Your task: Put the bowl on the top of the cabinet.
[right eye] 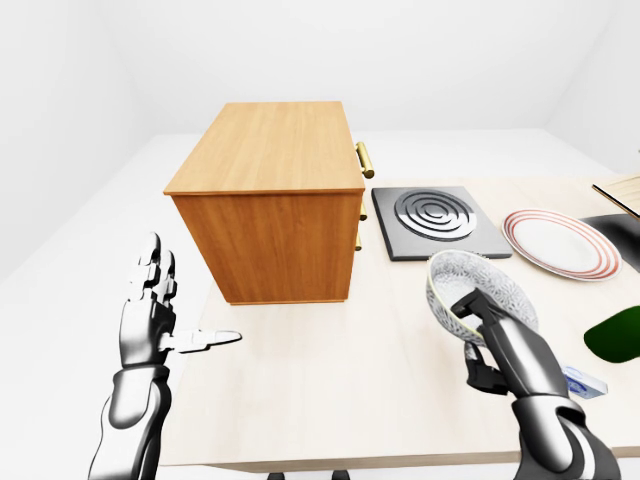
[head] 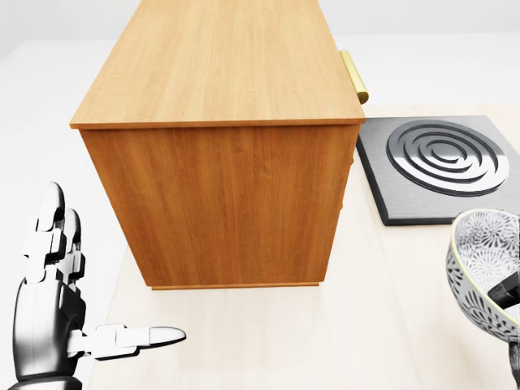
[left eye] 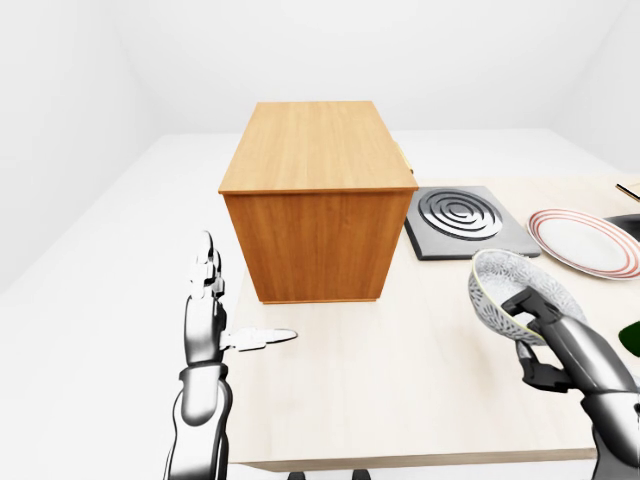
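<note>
Left-eye view: pale table (left eye: 400,390), white room; right hand (left eye: 540,345) grips bowl (left eye: 505,285), left hand (left eye: 205,315) splayed.

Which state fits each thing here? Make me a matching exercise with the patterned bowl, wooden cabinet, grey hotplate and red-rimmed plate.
Things:
1. patterned grey-and-white bowl
2. brown wooden cabinet
3. grey square hotplate with ring pattern
4. white plate with red rim

States:
A. lies flat at the table's right side
B. gripped at its rim by the right hand, tilted
C. nothing on its top
D. lies flat between cabinet and plate

Pairs: 1-B, 2-C, 3-D, 4-A
</note>
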{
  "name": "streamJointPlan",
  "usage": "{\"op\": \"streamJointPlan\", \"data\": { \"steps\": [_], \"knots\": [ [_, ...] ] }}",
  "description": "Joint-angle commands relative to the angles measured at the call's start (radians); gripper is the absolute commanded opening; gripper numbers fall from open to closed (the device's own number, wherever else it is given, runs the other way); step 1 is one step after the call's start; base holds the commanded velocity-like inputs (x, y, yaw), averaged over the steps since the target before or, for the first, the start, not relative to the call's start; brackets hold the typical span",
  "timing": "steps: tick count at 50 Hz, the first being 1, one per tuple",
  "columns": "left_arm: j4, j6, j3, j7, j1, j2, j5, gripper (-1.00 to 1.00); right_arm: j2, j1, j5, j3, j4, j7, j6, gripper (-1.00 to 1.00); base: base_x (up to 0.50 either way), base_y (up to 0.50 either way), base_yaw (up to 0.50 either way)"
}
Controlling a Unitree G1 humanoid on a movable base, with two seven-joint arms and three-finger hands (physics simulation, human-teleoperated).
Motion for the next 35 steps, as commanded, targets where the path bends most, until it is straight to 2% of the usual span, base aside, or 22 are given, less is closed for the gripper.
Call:
{"op": "streamJointPlan", "data": {
  "steps": [1,4,7,9,10,12,13,14,16,17,18,19,21,23,24,25,27,28,30,32,35],
  "knots": [
    [0.010,0.000,0.005,0.002,-0.006,0.000,-0.004,1.00,-0.003,-0.074,0.095,-0.091,-0.313,0.145,0.000,-1.00,0.00,0.00,0.00],
    [0.000,0.000,0.003,0.003,-0.005,-0.001,-0.002,1.00,-0.021,-0.095,0.107,-0.102,-0.348,0.145,0.000,-1.00,0.00,0.00,0.00],
    [0.002,0.000,0.001,0.004,-0.006,-0.001,-0.003,1.00,-0.051,-0.129,0.107,-0.097,-0.355,0.145,0.023,-1.00,0.00,0.00,0.00],
    [0.009,0.000,0.002,0.004,-0.009,0.000,-0.005,1.00,-0.121,-0.206,0.077,-0.070,-0.325,0.145,0.076,-1.00,0.00,0.00,0.00],
    [0.000,0.000,0.000,0.004,-0.007,-0.001,-0.004,1.00,-0.144,-0.234,0.057,-0.043,-0.282,0.145,0.079,-1.00,0.00,0.00,0.00],
    [0.002,0.000,-0.001,0.005,-0.006,-0.001,-0.003,1.00,-0.208,-0.301,0.023,-0.004,-0.210,0.145,0.115,-1.00,0.00,0.00,0.00],
    [0.007,0.000,-0.001,0.005,-0.007,-0.001,-0.003,1.00,-0.271,-0.389,0.002,0.036,-0.109,0.145,0.135,-1.00,0.00,0.00,0.00],
    [0.007,0.000,-0.001,0.005,-0.007,0.000,-0.004,1.00,-0.317,-0.456,-0.002,0.070,-0.037,0.145,0.172,-1.00,0.00,0.00,0.00],
    [0.013,0.000,0.000,0.004,-0.009,0.001,-0.005,1.00,-0.393,-0.528,-0.032,0.115,0.090,0.082,0.162,-1.00,0.00,0.00,0.00],
    [0.015,0.000,0.000,0.004,-0.009,0.001,-0.005,1.00,-0.421,-0.599,-0.014,0.143,0.162,0.071,0.175,-1.00,0.00,0.00,0.00],
    [0.015,0.000,0.000,0.003,-0.009,0.001,-0.005,1.00,-0.453,-0.642,-0.014,0.168,0.226,0.050,0.175,-1.00,0.00,0.00,0.00],
    [0.016,0.000,0.000,0.004,-0.011,0.001,-0.005,1.00,-0.508,-0.749,-0.030,0.211,0.374,-0.008,0.175,-1.00,0.00,0.00,0.00],
    [0.011,0.000,-0.002,0.003,-0.011,0.000,-0.003,1.00,-0.563,-0.852,-0.041,0.265,0.522,-0.058,0.171,-1.00,0.00,0.00,0.00],
    [0.017,0.000,-0.001,0.003,-0.012,0.001,-0.004,1.00,-0.581,-0.939,-0.027,0.298,0.628,-0.079,0.169,-1.00,0.00,0.00,0.00],
    [0.019,0.000,-0.001,0.002,-0.013,0.001,-0.004,1.00,-0.598,-0.994,-0.043,0.326,0.711,-0.110,0.150,-1.00,0.00,0.00,0.00],
    [0.020,0.000,-0.002,0.001,-0.013,0.001,-0.005,1.00,-0.611,-1.085,-0.056,0.362,0.844,-0.150,0.117,-1.00,0.00,0.00,0.00],
    [0.020,0.000,-0.002,0.000,-0.013,0.002,-0.005,1.00,-0.624,-1.168,-0.094,0.400,0.977,-0.212,0.078,-1.00,0.00,0.00,0.00],
    [0.021,0.000,-0.001,0.000,-0.013,0.002,-0.006,1.00,-0.626,-1.221,-0.113,0.422,1.073,-0.252,0.042,-1.00,0.00,0.00,0.00],
    [0.022,0.000,-0.002,-0.001,-0.012,0.002,-0.006,1.00,-0.620,-1.342,-0.138,0.460,1.262,-0.305,0.000,-1.00,0.00,0.00,0.00],
    [0.022,0.000,-0.003,-0.002,-0.011,0.001,-0.006,1.00,-0.617,-1.481,-0.180,0.500,1.475,-0.383,0.000,-1.00,0.00,0.00,0.00],
    [0.022,0.000,-0.002,-0.001,-0.012,0.001,-0.006,1.00,-0.602,-1.626,-0.225,0.534,1.661,-0.457,0.000,-1.00,0.00,0.00,0.00]
  ]
}}
